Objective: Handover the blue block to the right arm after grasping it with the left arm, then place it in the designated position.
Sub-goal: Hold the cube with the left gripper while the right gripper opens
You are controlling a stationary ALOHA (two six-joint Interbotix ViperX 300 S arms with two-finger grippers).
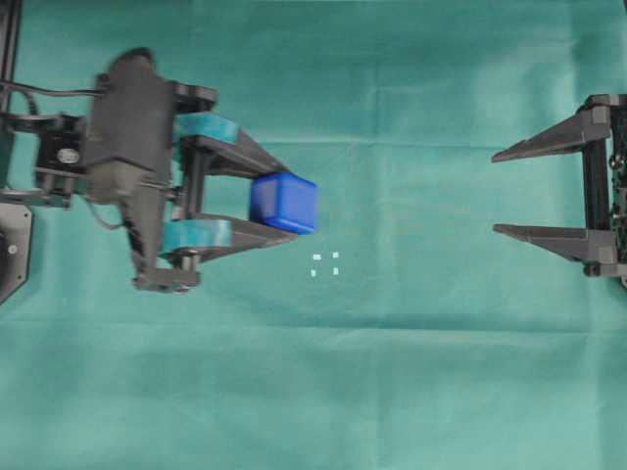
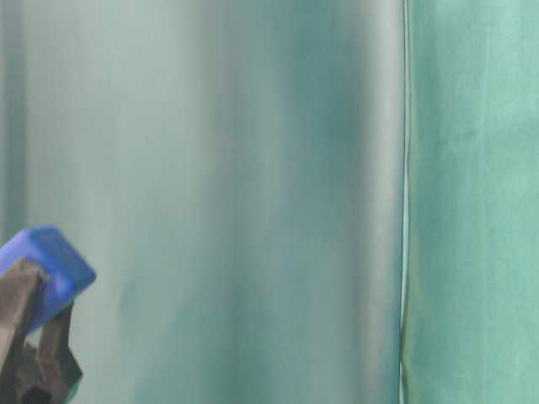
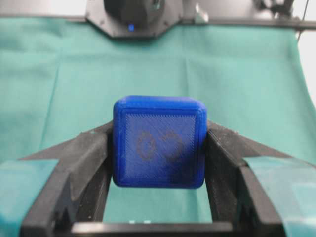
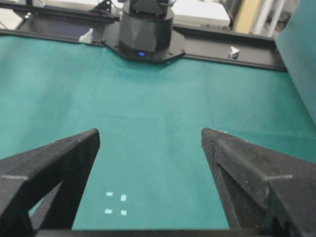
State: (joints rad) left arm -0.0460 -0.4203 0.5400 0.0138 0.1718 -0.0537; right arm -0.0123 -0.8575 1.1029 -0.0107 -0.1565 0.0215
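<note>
Block: the blue block (image 1: 283, 203) was seen pinched between the left gripper's (image 1: 280, 199) taped fingers, lifted off the cloth (image 1: 411, 372) as judged from the table-level view.
Left jaws: closed to the block's width, pressed on two opposite side faces.
Right gripper (image 1: 495, 193): found well apart at the far side, jaws spread wide, nothing held.
Mark (image 1: 325, 264): four white ticks were spotted on the cloth, just beside the block, bare.
Handling: the block was judged light, rigid and slightly slick, with rounded edges; no crushing was expected.
Hold: the two free faces were judged best for the right fingers, squarely at mid-height.
Printed face: shown toward the left wrist camera.
</note>
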